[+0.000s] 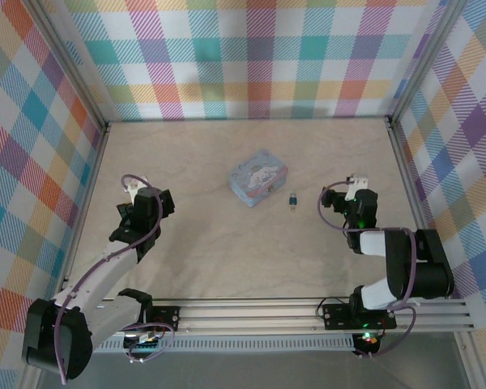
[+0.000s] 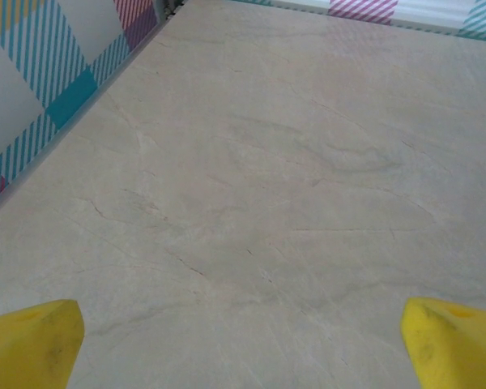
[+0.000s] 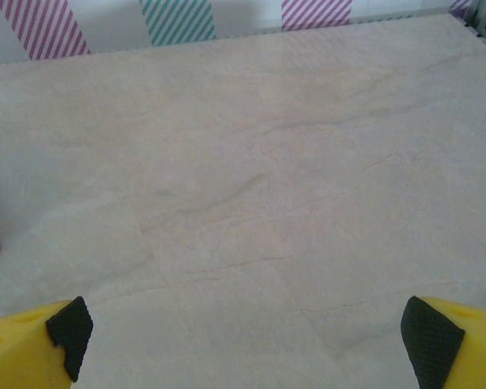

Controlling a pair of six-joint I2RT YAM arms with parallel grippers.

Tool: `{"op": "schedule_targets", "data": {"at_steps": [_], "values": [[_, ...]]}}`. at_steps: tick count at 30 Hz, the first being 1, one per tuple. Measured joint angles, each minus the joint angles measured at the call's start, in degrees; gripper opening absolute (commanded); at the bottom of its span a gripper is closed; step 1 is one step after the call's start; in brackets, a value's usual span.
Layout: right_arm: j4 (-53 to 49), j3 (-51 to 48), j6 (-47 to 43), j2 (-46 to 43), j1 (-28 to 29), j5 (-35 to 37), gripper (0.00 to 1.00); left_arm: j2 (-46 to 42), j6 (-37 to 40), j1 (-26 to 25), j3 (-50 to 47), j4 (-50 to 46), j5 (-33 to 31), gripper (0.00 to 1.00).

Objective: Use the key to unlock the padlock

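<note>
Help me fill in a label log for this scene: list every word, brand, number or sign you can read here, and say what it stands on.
No readable text in any view.
Box: a white cartoon figure is printed on its light-blue face; any lettering there is too small to read.
Key: too small to show any marking.
Plaid walls: pattern only, no words or numbers.

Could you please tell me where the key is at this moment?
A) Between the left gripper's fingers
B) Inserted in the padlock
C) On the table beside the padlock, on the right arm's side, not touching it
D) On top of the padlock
B: the top view shows the key inserted in the padlock, lying on the table, a small gap away from the box, toward the right arm.
</note>
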Motion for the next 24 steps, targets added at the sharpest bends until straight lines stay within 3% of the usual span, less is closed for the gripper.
{"op": "schedule_targets", "data": {"at_steps": [11, 24], "values": [[-0.26, 2.73, -0.57, 3.19, -0.42, -0.52, 1.00, 1.03, 2.45, 1.88, -0.55, 3.48, 4.02, 1.00], [-0.33, 2.75, -0.59, 3.19, -0.42, -0.66, 1.00, 8.92, 8.07, 3.26, -1.60, 10.93, 8.35, 1.00]]}}
